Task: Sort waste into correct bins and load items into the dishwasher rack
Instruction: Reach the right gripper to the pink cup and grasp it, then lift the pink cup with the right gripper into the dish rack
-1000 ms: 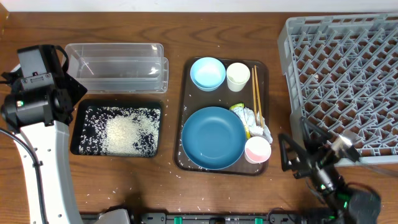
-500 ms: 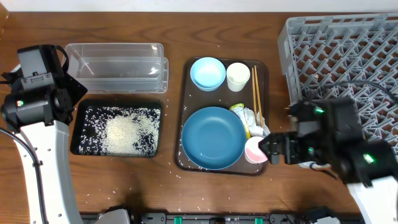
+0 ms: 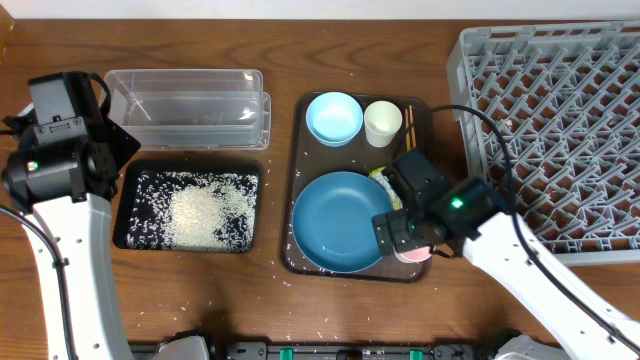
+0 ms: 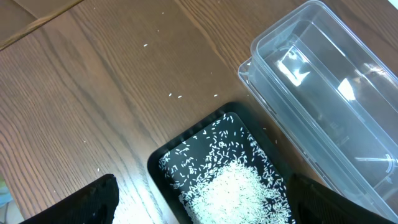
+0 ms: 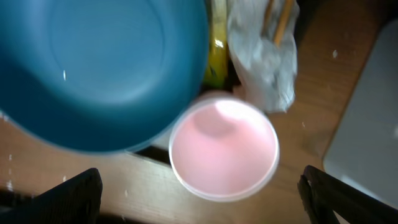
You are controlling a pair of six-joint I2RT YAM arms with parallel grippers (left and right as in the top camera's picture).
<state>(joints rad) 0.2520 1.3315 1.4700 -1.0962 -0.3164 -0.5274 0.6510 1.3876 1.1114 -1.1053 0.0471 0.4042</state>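
even bright light; right wrist view motion-blurred

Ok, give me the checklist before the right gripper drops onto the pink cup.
1. Right gripper open: ok, jaws wide apart.
2. Pink cup under the gripper: ok, roughly centred in the gap.
3. Cup upright and empty: ok, though the wrist view is blurred.
4. Room around the rim: not ok, the dark-blue dish and crumpled napkin crowd it.
5. Left gripper out of the way: ok, open above the black tray of rice.
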